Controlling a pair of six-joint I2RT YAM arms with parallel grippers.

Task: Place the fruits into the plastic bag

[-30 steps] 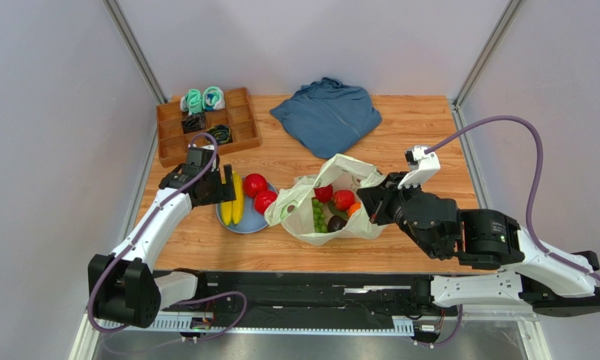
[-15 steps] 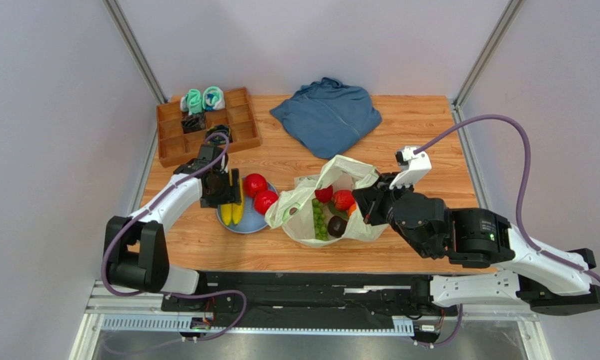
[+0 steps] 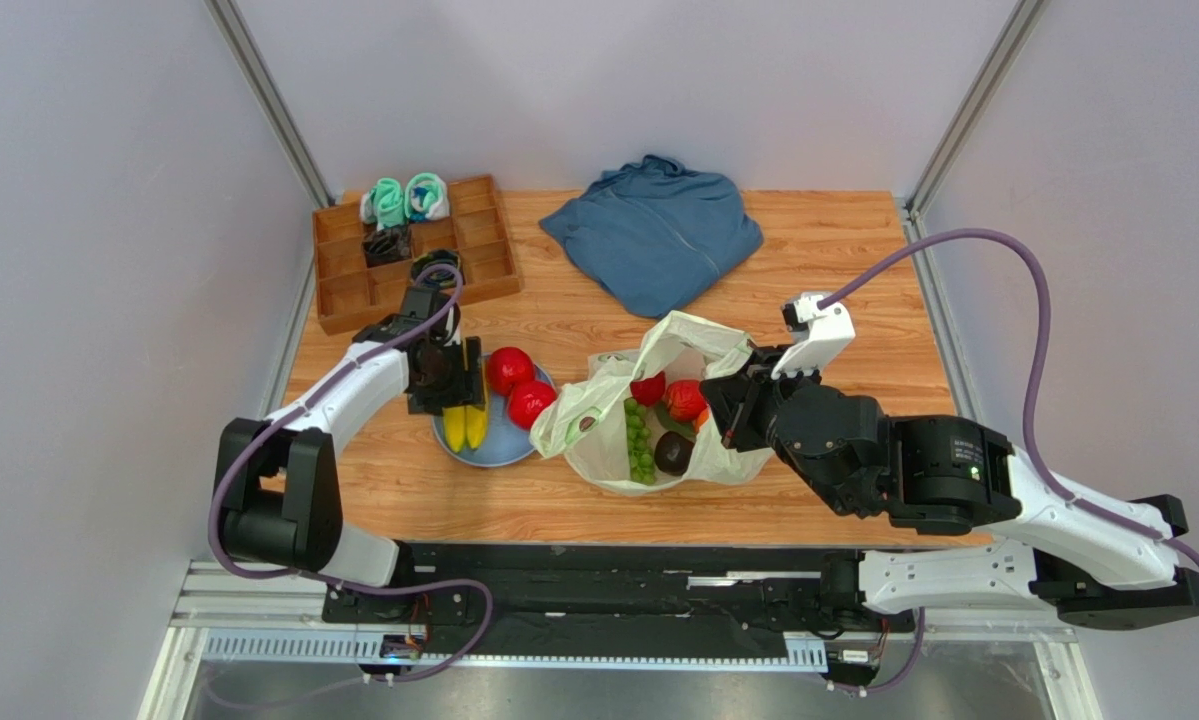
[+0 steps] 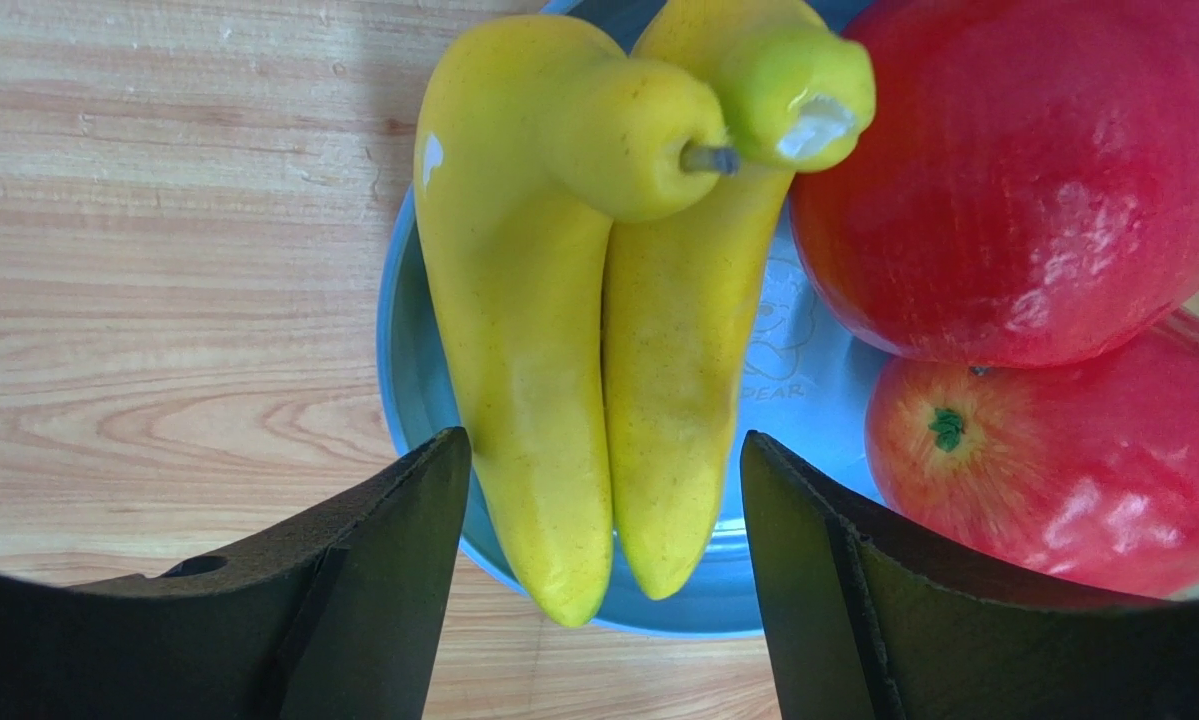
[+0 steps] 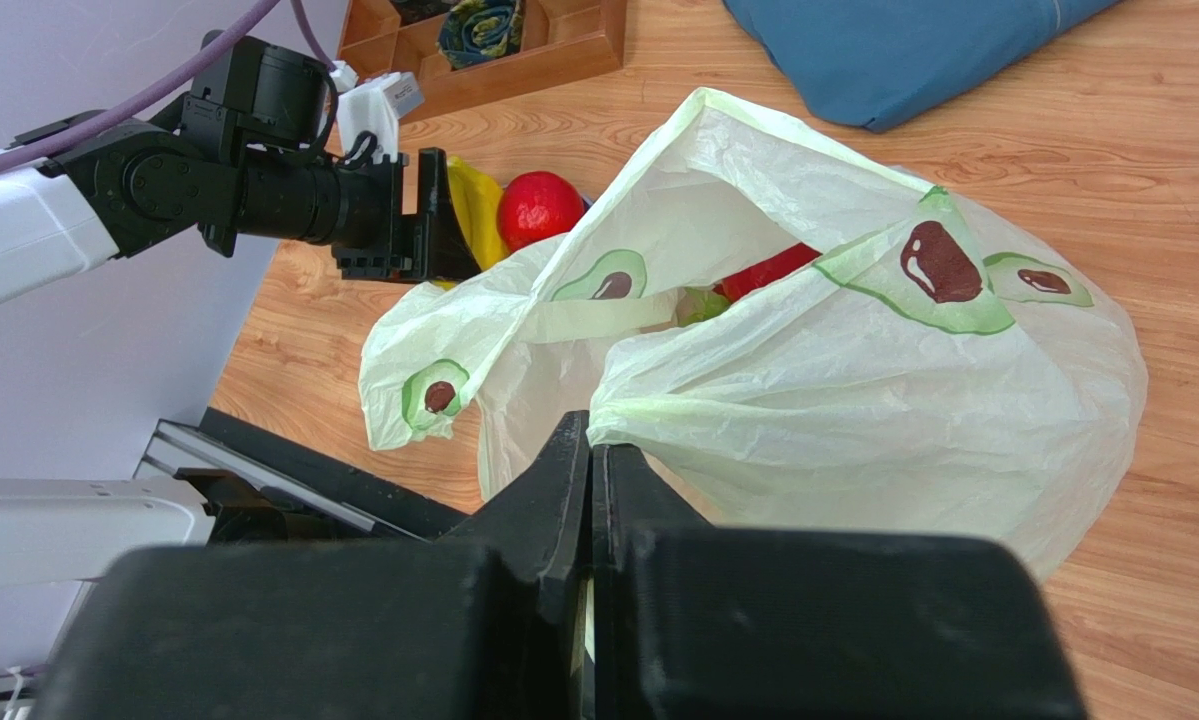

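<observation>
Two yellow bananas lie on a blue plate beside two glossy red fruits. My left gripper is open and straddles the bananas' lower ends, one finger on each side with a gap. From above, the left gripper stands over the bananas. The plastic bag sits mid-table with its mouth held open. It holds green grapes, a dark avocado and red fruits. My right gripper is shut on the plastic bag's rim.
A wooden compartment tray with rolled socks stands at the back left. A folded blue garment lies at the back centre. The blue plate sits just left of the bag.
My left gripper has swung round and lowered over the bananas, and its jaws have narrowed somewhat. The right arm has shifted slightly left, still pinching the bag.
</observation>
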